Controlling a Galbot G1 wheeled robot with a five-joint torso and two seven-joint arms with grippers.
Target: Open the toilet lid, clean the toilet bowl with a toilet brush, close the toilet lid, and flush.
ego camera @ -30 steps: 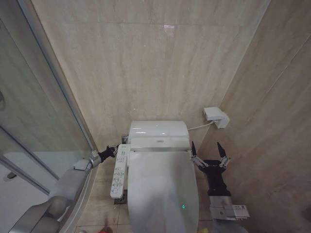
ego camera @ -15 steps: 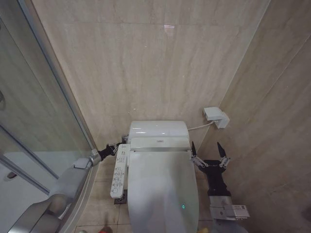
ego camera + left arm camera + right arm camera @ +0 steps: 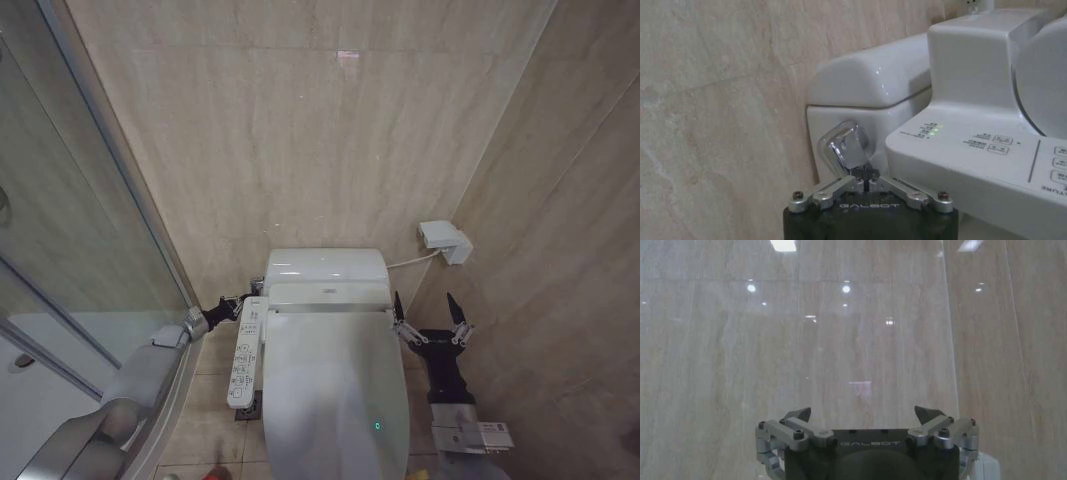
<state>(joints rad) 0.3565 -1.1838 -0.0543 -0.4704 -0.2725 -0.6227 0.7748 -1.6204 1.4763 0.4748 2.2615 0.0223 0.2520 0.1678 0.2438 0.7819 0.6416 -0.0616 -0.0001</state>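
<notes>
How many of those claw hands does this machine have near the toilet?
2. The left gripper is at the chrome flush lever beside the tank; the right gripper hangs open beside the closed toilet lid.

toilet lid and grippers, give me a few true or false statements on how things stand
1. The toilet lid is down over the bowl. True.
2. The left gripper is at the chrome flush lever on the tank's side. True.
3. The right gripper is clamped on the lid's edge. False: it hangs open beside the toilet, touching nothing.
4. The button panel is on the robot's right. False: it is on the left side.
5. The right gripper grips a brush. False: it holds nothing.
</notes>
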